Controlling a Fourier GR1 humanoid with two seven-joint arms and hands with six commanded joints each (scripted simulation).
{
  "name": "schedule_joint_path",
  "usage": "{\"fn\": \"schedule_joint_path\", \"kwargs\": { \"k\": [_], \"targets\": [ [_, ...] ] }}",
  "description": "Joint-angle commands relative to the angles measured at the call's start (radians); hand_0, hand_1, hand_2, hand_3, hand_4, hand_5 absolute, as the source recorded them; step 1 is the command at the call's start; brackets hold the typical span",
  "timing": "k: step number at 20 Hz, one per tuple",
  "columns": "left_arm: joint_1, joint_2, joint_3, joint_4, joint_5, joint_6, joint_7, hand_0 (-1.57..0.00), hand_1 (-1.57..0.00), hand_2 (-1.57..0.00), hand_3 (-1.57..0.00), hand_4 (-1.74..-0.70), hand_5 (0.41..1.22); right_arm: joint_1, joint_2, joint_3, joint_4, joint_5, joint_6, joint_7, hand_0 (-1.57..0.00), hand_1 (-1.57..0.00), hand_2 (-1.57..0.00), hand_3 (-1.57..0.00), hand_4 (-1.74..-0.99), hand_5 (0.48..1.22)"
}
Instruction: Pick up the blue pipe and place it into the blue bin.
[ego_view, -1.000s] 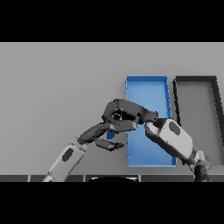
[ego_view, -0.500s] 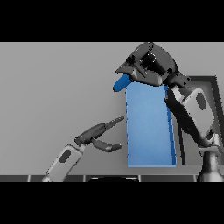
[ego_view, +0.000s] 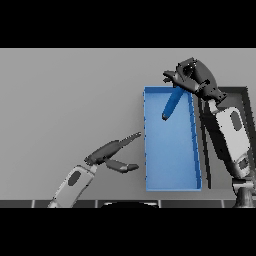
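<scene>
The blue pipe (ego_view: 171, 104) hangs tilted over the far end of the blue bin (ego_view: 170, 177), its upper end pinched in my right hand (ego_view: 191, 76). That hand is held above the bin's far right corner, fingers curled round the pipe's top. The pipe's lower end points down and left into the bin's inside. My left hand (ego_view: 114, 153) lies low over the table just left of the bin, fingers straight and thumb spread, holding nothing.
A dark bin (ego_view: 246, 100) stands right of the blue one, largely hidden behind my right forearm (ego_view: 229, 135). Bare grey table stretches to the left and the back.
My right hand has carried the pipe rightward, from over the bin's far left corner to over its far right part. The left hand has barely moved.
</scene>
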Motion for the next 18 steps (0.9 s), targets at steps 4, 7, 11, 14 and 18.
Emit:
{"fn": "schedule_joint_path", "kwargs": {
  "k": [4,7,11,14,18],
  "targets": [
    [0.002,0.002,0.0,-0.004,0.003,-0.002,-0.007,0.0,0.0,0.0,0.0,-0.89,0.466,0.139,0.01,0.008,-0.025,0.021,-0.054,0.096,-1.57,-1.57,-1.57,-1.57,-1.741,1.12],
    [-0.004,0.0,0.0,0.005,-0.009,0.005,-0.015,0.0,0.0,0.0,0.0,-0.88,0.463,0.211,0.009,0.035,-0.042,0.039,-0.057,0.147,-1.57,-1.57,-1.57,-1.57,-1.694,1.124],
    [-0.002,0.0,-0.001,0.004,-0.009,0.006,-0.012,0.0,0.0,0.0,0.0,-0.89,0.457,0.221,0.006,0.052,-0.027,0.076,-0.006,0.149,-1.57,-1.57,-1.57,-1.33,-1.599,1.11],
    [-0.009,-0.009,0.001,0.012,-0.009,0.011,0.015,0.0,0.0,0.0,0.0,-0.89,0.454,0.244,-0.096,0.288,0.082,-0.106,-0.154,0.148,-1.04,-0.93,-0.89,-0.72,-1.455,1.164],
    [0.018,0.001,-0.006,-0.023,0.004,0.004,0.012,0.0,0.0,0.0,0.0,-0.89,0.453,0.156,-0.199,0.533,0.108,-0.276,-0.186,0.149,-0.43,-0.38,-0.36,-0.29,-1.242,1.081]
  ]
}}
